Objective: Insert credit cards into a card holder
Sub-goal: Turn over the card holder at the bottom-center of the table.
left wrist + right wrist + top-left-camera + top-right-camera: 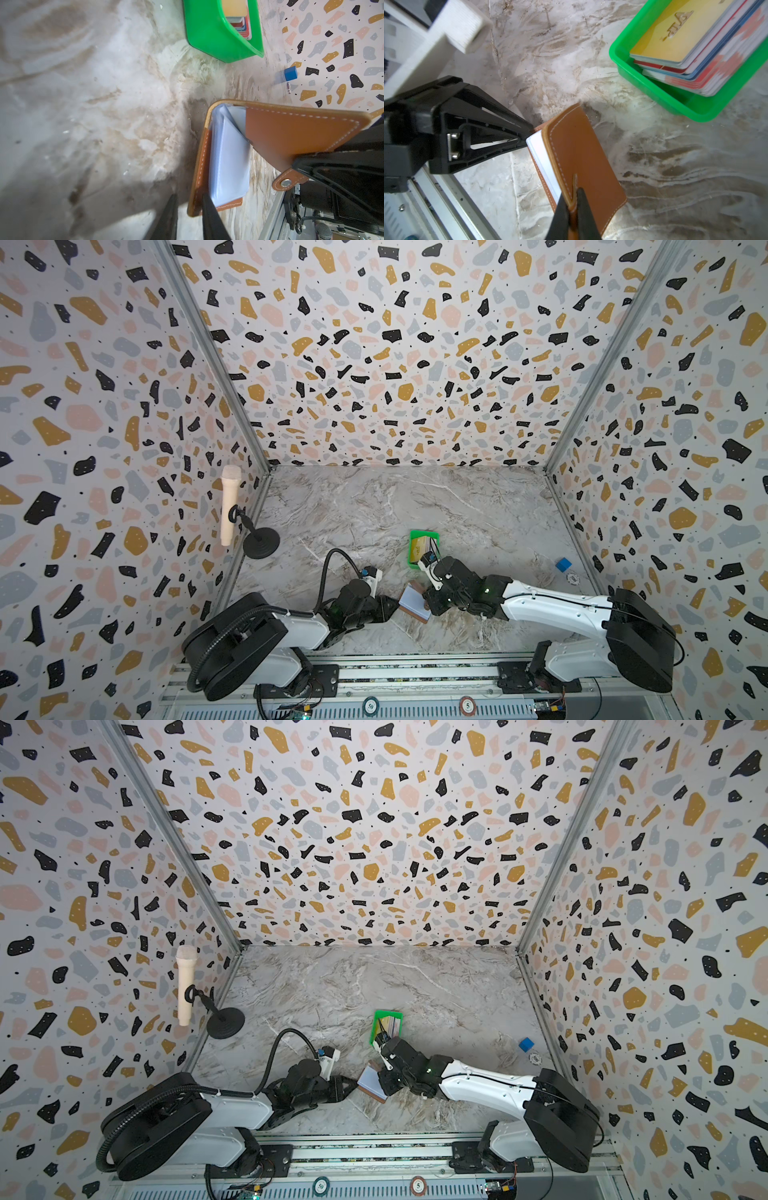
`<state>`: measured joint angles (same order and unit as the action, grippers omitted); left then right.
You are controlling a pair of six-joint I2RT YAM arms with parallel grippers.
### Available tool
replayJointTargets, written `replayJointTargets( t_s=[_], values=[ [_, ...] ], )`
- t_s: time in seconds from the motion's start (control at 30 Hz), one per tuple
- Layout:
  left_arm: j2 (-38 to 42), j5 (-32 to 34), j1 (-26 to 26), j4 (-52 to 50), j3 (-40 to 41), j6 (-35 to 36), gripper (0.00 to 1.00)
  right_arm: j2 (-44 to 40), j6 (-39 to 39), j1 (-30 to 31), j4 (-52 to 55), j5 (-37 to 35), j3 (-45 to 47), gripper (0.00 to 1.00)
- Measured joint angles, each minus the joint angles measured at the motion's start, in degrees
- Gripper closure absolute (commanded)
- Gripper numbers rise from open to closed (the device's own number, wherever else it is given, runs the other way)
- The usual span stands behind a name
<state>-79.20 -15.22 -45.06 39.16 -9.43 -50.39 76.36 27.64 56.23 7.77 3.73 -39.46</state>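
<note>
Left gripper, and right gripper clamping the card holder (pixel 581 149), sit near green tray (pixel 691 113).

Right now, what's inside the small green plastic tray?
A stack of thin plastic cards, a yellow card on top, red, blue and white edges beneath. The lower faces and the count are covered.
</note>
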Motion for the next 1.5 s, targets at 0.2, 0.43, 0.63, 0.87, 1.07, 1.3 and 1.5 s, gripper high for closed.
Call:
replayJointTargets(
  t_s=[0.2, 0.43, 0.63, 0.87, 1.07, 1.3, 1.5],
  values=[
    [-1.14, -1.95, 0.00, 4.59, 1.81, -3.39, 0.85, -0.02, 1.77, -1.90, -2.71, 3.82, 1.70, 1.00],
    [3.48, -4.15, -0.02, 9.40, 4.00, -9.09, 0.80, -0.02, 2.84, -3.89, -4.33, 8.50, 2.54, 1.00],
    [7.32, -4.31, -0.87, 10.21, 3.78, -10.88, 0.79, 1.09, 4.26, -4.96, -6.99, 13.40, 2.69, 1.00],
    [7.93, -4.50, -0.98, 10.21, 3.78, -11.78, 0.80, 2.73, 7.67, -5.92, -11.54, 20.94, 3.30, 1.00],
    [12.22, -4.26, -1.05, 6.91, 2.64, -11.50, 0.78, 2.82, 12.59, -6.69, -16.55, 26.99, 5.31, 1.00],
    [10.40, -3.80, -1.25, 4.02, -1.01, -9.33, 0.78, 2.82, 17.20, -7.85, -21.68, 31.12, 8.92, 0.98],
    [-0.31, -4.24, -1.46, 9.88, -2.60, -9.03, 0.79, 2.82, 15.54, -7.89, -17.31, 27.89, 9.27, 0.76]
  ],
)
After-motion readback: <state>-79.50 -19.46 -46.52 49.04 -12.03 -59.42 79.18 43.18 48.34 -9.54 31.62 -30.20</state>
